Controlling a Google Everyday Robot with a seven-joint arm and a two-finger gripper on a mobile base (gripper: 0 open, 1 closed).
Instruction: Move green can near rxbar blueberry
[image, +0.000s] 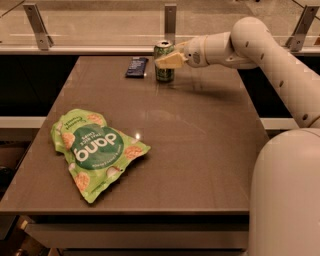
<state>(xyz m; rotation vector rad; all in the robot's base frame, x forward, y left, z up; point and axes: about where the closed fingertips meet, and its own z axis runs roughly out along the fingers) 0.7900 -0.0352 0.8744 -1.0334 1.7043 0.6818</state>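
Upright green can (163, 75) between gripper (163, 58) jaws; rxbar blueberry (136, 67) beside

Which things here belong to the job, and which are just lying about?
Job: green can; rxbar blueberry just left of it; gripper at the can, far end of the table.
Lying about: green Dang snack bag, near left.

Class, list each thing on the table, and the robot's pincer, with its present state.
green can: upright on the table, at its far edge.
rxbar blueberry: lying flat, wrapped, close beside the can, not touching.
green snack bag: lying flat, crumpled, toward the near edge.
pincer: at the can, level with its middle.
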